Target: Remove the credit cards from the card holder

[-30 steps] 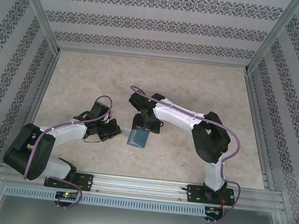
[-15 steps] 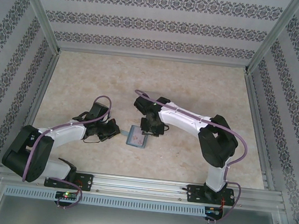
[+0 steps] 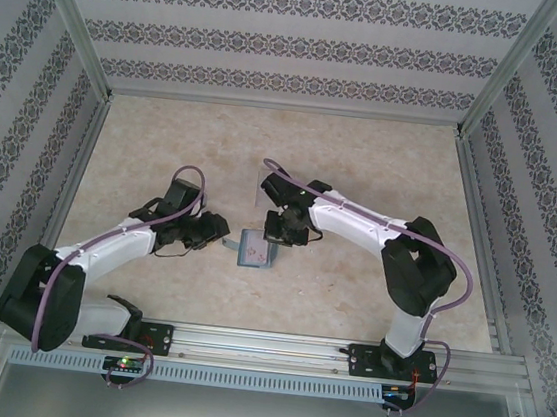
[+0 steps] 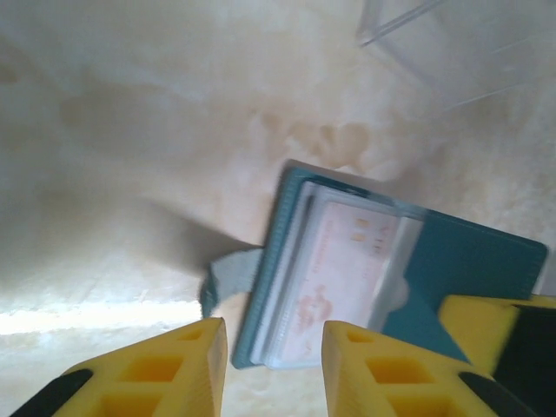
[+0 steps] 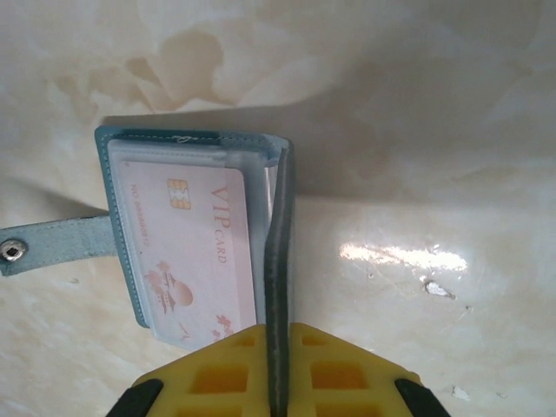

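The pinkish-white credit card point(image 5: 195, 252) in the open card holder point(image 5: 65, 241) reads "VIP CARD" in reddish letters beside its chip; finer print along its edge is too small to read.

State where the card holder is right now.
In the top view, the card holder lies near the middle of the table, between the left gripper and the right gripper, which pinches its raised leaf.

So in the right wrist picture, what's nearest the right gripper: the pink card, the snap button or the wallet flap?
1. Card holder flap: pinched in the right gripper.
2. Pink card: just left.
3. Snap button: far left, on the strap.
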